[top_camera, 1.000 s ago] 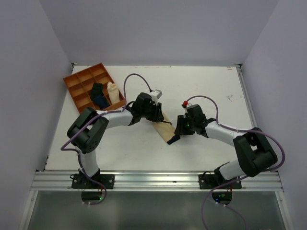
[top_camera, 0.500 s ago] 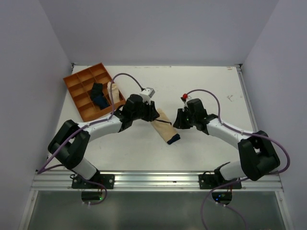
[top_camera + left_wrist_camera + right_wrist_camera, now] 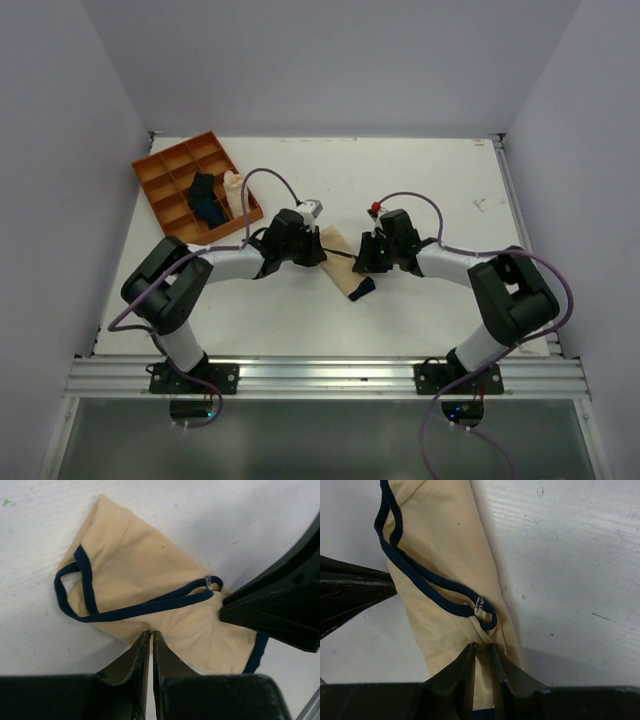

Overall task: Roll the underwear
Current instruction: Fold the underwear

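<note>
Table point(image 3: 420, 180): white and matte, with grey walls on three sides; both my arms reach in from its near edge.
Left pincer point(image 3: 151, 636): clenched, fingers all but touching, tips nipped on the near hem of the underwear point(image 3: 150, 580), as best I can judge from so close.
Right pincer point(image 3: 482, 649): clenched too, with a fold of beige cloth caught between its tips, just below a small loop of the dark band.
Underwear: flat on the table about midway across, folded into a long strip lying slantwise, dark trim crossing its top face.
Pincers to each other: facing across the strip, one on each long side, near but apart.
Tray point(image 3: 160, 165): orange, with compartments, at the far left corner, well apart from the cloth.
In the tray: a dark blue roll point(image 3: 207, 208) and a cream roll point(image 3: 234, 186), close together on its right side.
</note>
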You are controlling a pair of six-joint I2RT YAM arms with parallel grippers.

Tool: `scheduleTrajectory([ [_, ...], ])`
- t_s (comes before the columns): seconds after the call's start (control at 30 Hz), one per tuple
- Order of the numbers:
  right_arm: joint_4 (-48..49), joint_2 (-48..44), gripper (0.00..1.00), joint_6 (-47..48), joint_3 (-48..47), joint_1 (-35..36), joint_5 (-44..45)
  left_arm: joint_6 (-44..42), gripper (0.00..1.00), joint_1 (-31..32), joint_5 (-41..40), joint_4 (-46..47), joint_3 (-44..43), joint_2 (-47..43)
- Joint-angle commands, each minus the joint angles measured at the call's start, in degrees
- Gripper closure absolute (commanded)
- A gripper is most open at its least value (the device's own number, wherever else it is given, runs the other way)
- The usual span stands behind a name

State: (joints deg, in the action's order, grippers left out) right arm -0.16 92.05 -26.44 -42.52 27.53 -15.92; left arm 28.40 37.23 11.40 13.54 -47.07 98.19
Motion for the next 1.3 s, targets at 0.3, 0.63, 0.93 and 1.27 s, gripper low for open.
scheduleTrajectory([
  [0.3, -2.7, -13.2, 0.70, -0.5, 3.1, 0.2, 4.2, 1.6, 0.87, -1.0, -9.3, -7.0, -5.5, -0.4],
  [0.63, 6.4, -14.1, 0.78, -5.8, 13.5, 0.3, 2.3, 1.9, 0.85, -0.8, -3.1, -5.5, -6.5, 1.0],
  [0.93, 10.2, -15.5, 0.80, -11.3, 18.9, 4.0, 8.9, -1.4, 0.85, -1.4, -3.5, -4.0, -12.7, 10.4],
  [1.27, 10.9, -18.9, 0.78, -24.9, 19.2, 18.0, 25.2, -6.3, 0.76, -1.8, -7.3, -8.4, -16.7, 4.5],
])
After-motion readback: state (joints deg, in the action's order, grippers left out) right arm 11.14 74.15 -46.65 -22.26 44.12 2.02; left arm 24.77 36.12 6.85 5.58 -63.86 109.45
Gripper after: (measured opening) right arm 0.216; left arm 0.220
